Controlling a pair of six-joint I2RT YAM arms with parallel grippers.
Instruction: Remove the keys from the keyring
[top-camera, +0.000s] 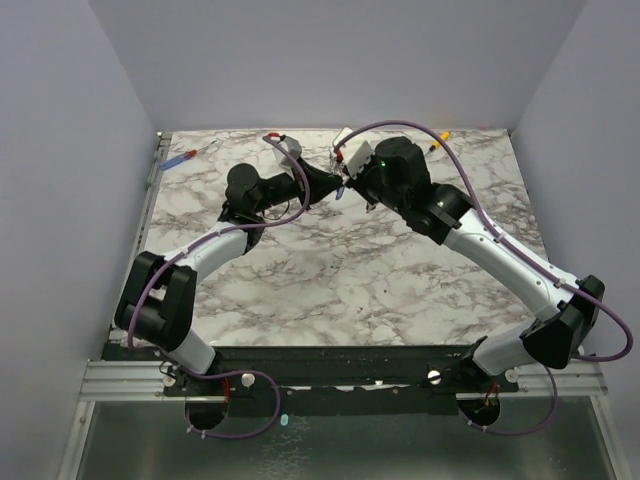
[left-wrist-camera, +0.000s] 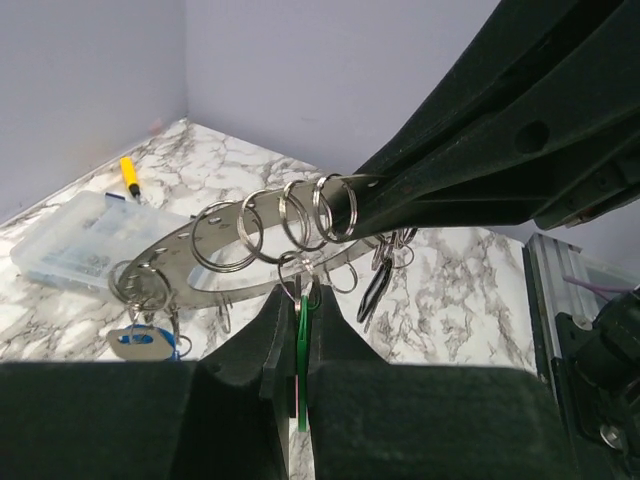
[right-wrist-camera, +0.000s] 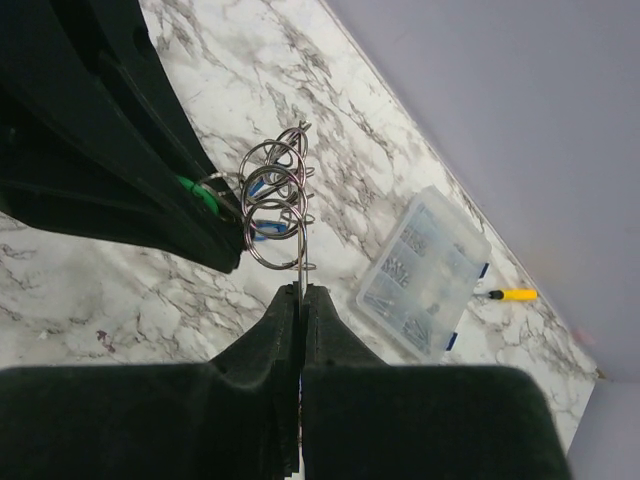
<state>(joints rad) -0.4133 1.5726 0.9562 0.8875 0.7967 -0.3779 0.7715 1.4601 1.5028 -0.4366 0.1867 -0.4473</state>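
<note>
The keyring (left-wrist-camera: 190, 262), a flat grey metal ring with small holes, is held above the table and carries several wire split rings (left-wrist-camera: 300, 215). My right gripper (right-wrist-camera: 302, 292) is shut on the keyring's edge, which appears as a thin line (right-wrist-camera: 301, 235). My left gripper (left-wrist-camera: 297, 300) is shut on a green key tag (left-wrist-camera: 301, 345) hanging from one split ring. The tag also shows in the right wrist view (right-wrist-camera: 205, 194). A blue-headed key (left-wrist-camera: 150, 342) and a black key (left-wrist-camera: 375, 290) hang from the ring. In the top view both grippers (top-camera: 325, 185) (top-camera: 352, 183) meet at the table's back.
A clear plastic compartment box (left-wrist-camera: 80, 240) lies behind the ring and also shows in the right wrist view (right-wrist-camera: 425, 275). A yellow-handled screwdriver (right-wrist-camera: 512, 294) lies beyond it. A red and blue screwdriver (top-camera: 188, 156) lies at the back left.
</note>
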